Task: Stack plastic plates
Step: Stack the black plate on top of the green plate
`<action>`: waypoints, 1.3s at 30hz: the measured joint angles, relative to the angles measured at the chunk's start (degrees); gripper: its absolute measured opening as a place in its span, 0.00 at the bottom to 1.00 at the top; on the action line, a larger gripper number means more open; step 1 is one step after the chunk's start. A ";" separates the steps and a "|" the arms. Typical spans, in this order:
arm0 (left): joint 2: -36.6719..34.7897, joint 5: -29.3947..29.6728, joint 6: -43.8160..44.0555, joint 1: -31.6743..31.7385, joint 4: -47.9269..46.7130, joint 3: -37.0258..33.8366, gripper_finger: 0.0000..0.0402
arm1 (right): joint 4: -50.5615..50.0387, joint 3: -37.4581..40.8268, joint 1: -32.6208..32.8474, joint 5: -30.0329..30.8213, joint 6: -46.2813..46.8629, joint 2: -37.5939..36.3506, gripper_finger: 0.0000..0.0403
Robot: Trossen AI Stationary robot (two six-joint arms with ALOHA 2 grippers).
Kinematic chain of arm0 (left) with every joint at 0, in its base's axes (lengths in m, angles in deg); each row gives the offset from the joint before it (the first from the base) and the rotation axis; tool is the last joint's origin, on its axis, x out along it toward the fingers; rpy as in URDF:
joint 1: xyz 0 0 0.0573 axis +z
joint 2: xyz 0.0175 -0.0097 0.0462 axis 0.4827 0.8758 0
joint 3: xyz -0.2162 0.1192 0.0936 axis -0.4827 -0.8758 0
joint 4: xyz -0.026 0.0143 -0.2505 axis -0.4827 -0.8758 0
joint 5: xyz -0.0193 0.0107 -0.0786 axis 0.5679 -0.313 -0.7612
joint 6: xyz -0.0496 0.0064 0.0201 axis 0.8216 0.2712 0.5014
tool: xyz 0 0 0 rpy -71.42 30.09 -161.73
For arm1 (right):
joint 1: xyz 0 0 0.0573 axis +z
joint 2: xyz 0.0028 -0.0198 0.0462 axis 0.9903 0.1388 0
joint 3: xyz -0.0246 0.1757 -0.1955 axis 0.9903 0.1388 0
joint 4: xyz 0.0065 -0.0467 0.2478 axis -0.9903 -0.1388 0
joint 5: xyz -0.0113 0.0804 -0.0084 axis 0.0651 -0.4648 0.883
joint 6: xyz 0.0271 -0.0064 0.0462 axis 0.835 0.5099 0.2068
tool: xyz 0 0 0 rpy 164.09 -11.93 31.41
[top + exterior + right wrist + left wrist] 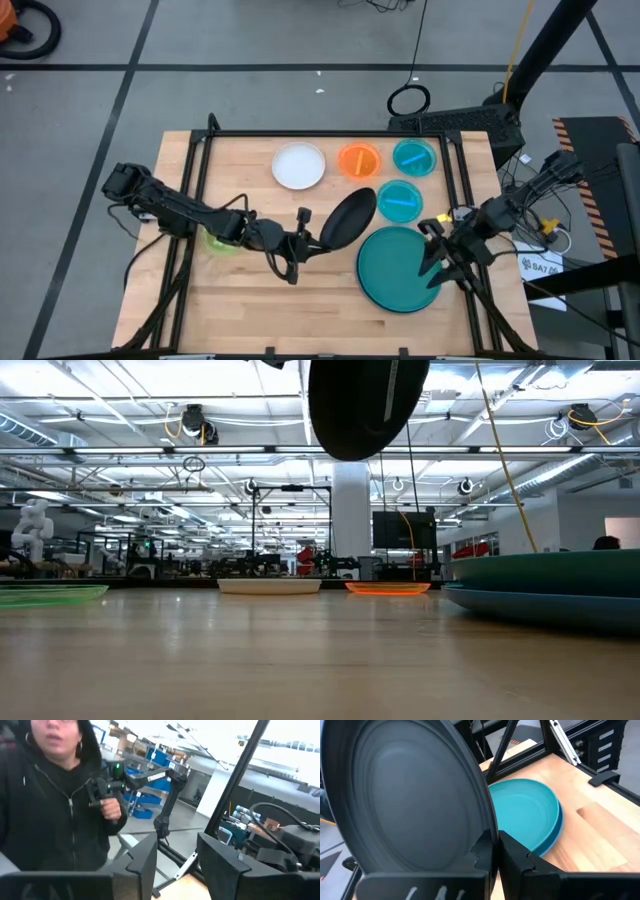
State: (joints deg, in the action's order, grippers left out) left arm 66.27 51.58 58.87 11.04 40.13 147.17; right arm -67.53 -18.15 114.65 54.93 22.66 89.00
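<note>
Above wood, tool-gripped round black plate (348,218)

Grey floor (250,40) with black tape lines, bright ceiling lights (150,380), white pillar (350,520)

Wooden table (250,300), black keyboard (460,124), person in a dark hoodie (45,810).
</note>
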 joint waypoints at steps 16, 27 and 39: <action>7.30 -0.26 0.30 0.45 -14.22 11.73 0.04 | 0.79 0.02 0.02 7.33 0.31 3.41 0.33; 15.24 0.07 0.62 -0.42 -25.46 20.96 0.04 | 5.66 0.03 4.86 -0.38 1.39 7.16 0.33; 21.56 -0.87 3.66 -1.29 -21.61 20.88 0.04 | 9.62 0.03 11.47 -0.18 -1.36 10.66 0.33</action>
State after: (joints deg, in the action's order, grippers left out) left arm 87.84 50.71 62.53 9.75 18.52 168.05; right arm -57.91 -18.12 126.12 54.75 21.30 99.66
